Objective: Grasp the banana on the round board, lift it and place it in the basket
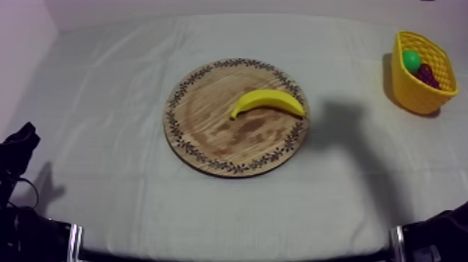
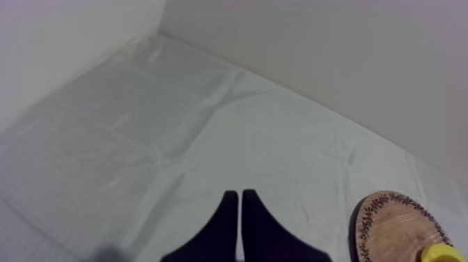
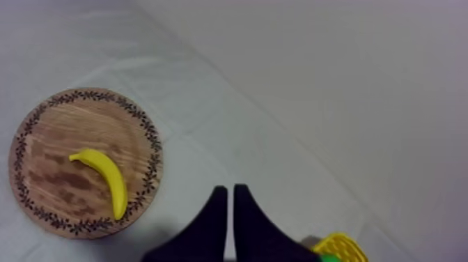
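Your left gripper (image 2: 239,196) and right gripper (image 3: 230,189): fingers pressed together, holding nothing. Tabletop (image 1: 104,104): wooden board (image 1: 202,118) mid, yellow basket (image 1: 407,90) far right. Banana (image 1: 268,101) lies on the board; green fruit (image 1: 411,60) and dark red fruit (image 1: 426,75) sit in the basket.

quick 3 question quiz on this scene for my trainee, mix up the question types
1. True or false: the banana lies on the wooden board.
2. Where does the yellow basket stand? A) at my left side B) at my right side, apart from the board C) on the board
3. Fill in: the fingers of the left gripper and of the right gripper are both ___, with nothing between them.
Key: 1 true; 2 B; 3 shut.
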Controlling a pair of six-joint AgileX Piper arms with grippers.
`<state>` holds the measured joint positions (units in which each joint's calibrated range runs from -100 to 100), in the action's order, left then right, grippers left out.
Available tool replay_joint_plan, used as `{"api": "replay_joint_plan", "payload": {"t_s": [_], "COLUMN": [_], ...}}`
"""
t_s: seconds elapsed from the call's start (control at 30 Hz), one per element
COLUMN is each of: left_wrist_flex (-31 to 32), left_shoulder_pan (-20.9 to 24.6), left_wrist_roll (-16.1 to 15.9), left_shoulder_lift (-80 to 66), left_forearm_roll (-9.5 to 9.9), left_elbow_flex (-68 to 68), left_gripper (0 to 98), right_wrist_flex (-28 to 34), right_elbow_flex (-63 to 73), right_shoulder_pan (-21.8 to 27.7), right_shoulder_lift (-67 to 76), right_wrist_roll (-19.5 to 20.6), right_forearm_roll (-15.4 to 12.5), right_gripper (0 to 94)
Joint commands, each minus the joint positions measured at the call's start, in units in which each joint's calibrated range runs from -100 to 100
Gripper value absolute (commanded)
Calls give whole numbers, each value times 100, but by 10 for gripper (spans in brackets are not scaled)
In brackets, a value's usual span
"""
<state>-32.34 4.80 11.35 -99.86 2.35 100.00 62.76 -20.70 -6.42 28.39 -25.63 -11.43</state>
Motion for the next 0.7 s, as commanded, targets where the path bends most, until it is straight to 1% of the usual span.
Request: {"api": "replay_joint_plan", "payload": {"t_s": [0.0, 0.17, 0.3, 0.53, 0.6, 0.67], "left_wrist_flex": [0, 0, 0, 0, 0, 0], "left_shoulder_pan": [1, 1, 1, 1, 1, 1], "left_wrist_roll": [1, -2, -4, -4, -4, -4], "left_shoulder_lift": [4, 4, 4, 4, 4, 4], "left_forearm_roll": [2, 2, 2, 2, 2, 2], "left_elbow_flex": [0, 0, 0, 0, 0, 0], "left_gripper": [1, 1, 1, 1, 1, 1], "right_wrist_flex": [351, 1048, 1330, 1255, 1185, 1128], "right_elbow_flex": [485, 952, 976, 724, 682, 667], "right_shoulder_pan": [-147, -448, -683, -1072, -1162, -1243], "right_shoulder_lift": [-728, -1515, -1923, -2295, -2370, -2442], "right_wrist_roll": [-108, -250, -322, -330, -301, -272], "right_forearm_roll": [0, 68, 169, 331, 364, 397], "right_gripper": [42, 43, 43, 62, 89, 140]}}
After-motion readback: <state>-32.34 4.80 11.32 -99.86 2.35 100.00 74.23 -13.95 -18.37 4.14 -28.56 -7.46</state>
